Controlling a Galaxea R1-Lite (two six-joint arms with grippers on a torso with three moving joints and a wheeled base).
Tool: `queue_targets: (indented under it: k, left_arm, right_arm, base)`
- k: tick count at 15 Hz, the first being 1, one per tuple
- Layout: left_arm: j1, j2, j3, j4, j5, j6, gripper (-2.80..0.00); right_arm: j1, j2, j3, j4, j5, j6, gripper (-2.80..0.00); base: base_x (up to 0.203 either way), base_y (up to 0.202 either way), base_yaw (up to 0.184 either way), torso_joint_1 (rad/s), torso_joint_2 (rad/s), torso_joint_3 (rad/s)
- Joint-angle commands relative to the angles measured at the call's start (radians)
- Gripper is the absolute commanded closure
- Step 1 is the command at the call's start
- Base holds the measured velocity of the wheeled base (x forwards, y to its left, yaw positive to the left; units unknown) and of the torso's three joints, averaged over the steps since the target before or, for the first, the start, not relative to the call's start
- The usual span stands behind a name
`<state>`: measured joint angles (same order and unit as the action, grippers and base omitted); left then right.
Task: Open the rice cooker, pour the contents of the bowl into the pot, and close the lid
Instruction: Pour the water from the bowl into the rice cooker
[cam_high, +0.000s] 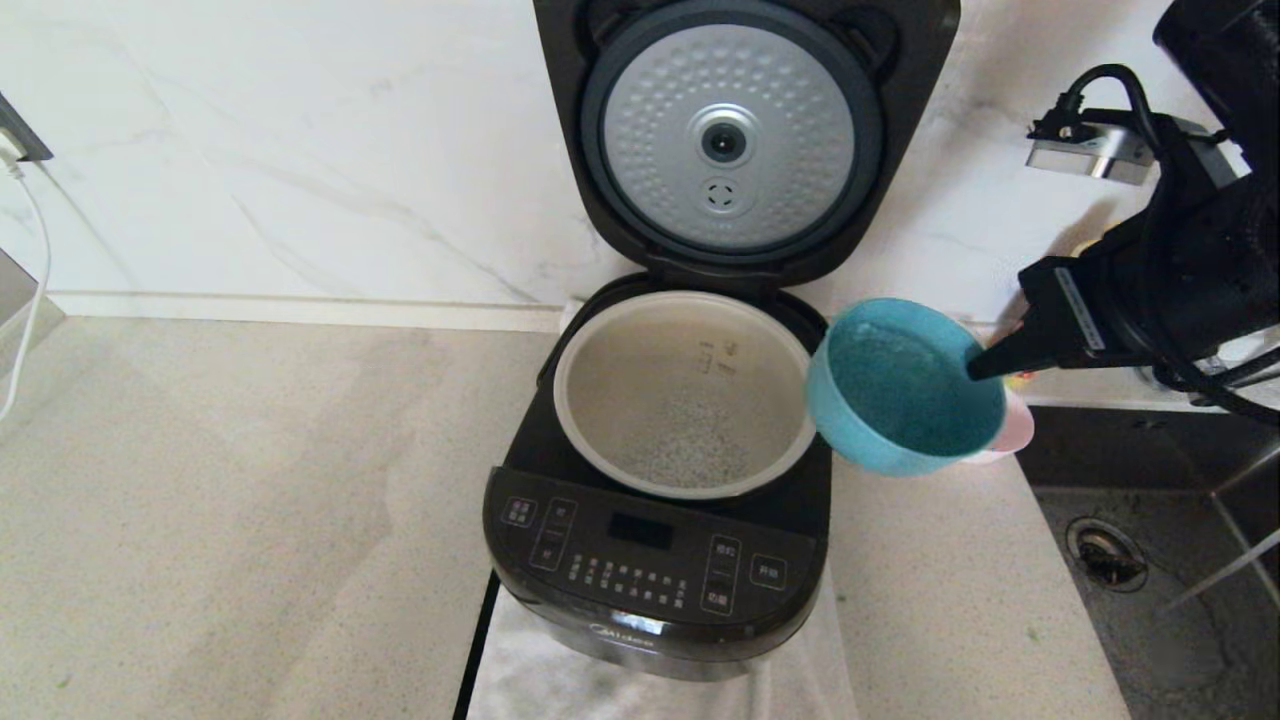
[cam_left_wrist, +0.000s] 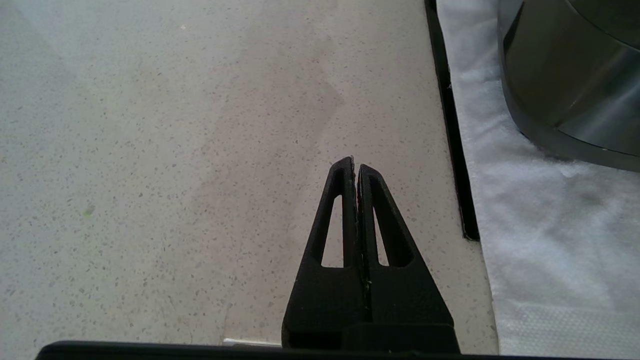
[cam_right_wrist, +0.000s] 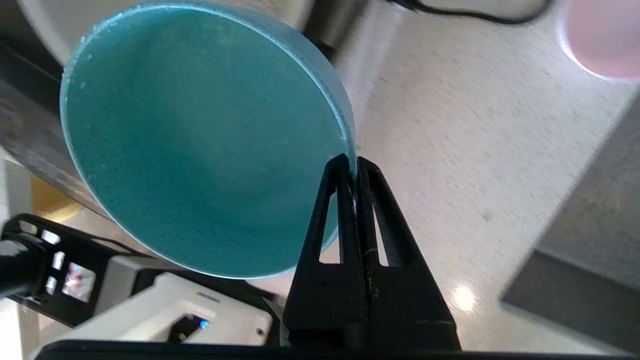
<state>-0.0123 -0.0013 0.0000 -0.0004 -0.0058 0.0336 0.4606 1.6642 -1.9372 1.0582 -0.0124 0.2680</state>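
Teal bowl (cam_high: 905, 400), rim pinched in the closed right end effector (cam_high: 975, 368), hangs tilted beside the pot (cam_high: 685, 395).

speckled countertop (cam_high: 250, 520), marble wall (cam_high: 300, 150)

The scene is viewed from above by the head camera, aimed forward and down at the countertop (cam_high: 250, 520), with the rice cooker (cam_high: 655, 560) centred against the back wall. The left wrist camera is held low and close over the countertop's front part, looking along the left gripper (cam_left_wrist: 356, 167); the cooker's base (cam_left_wrist: 570, 95) and the white cloth (cam_left_wrist: 550, 225) beneath it are shared with the head view. The right wrist camera is set very near the blue bowl (cam_right_wrist: 200, 145), looking along the right gripper (cam_right_wrist: 354, 165); that bowl (cam_high: 900, 390) is shared with the head view.
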Motion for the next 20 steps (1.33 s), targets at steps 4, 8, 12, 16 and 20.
queue_targets:
  k: [4,8,12,16,20]
  left_arm:
    - [0.0,0.001,0.002,-0.001,0.0,0.0,0.0]
    - [0.0,0.001,0.002,-0.001,0.0,0.0,0.0]
    - [0.0,0.001,0.002,-0.001,0.0,0.0,0.0]
    - [0.0,0.001,0.002,-0.001,0.0,0.0,0.0]
    - [0.0,0.001,0.002,-0.001,0.0,0.0,0.0]
  right_arm:
    - [0.064,-0.004,0.001,-0.007,-0.032,0.02,0.0]
    - [0.088,0.012,0.0,-0.041,-0.036,0.022,0.0]
    - [0.158,0.056,0.0,-0.105,-0.127,0.047,0.0]
    - [0.217,0.092,0.0,-0.162,-0.187,0.048,0.0]
    - [0.267,0.134,0.0,-0.216,-0.224,0.053,0.0]
  base:
    - [0.0,0.0,0.0,0.0,0.0,0.0]
    - [0.0,0.0,0.0,0.0,0.0,0.0]
    - [0.0,0.0,0.0,0.0,0.0,0.0]
    - [0.0,0.0,0.0,0.0,0.0,0.0]
    - [0.0,0.0,0.0,0.0,0.0,0.0]
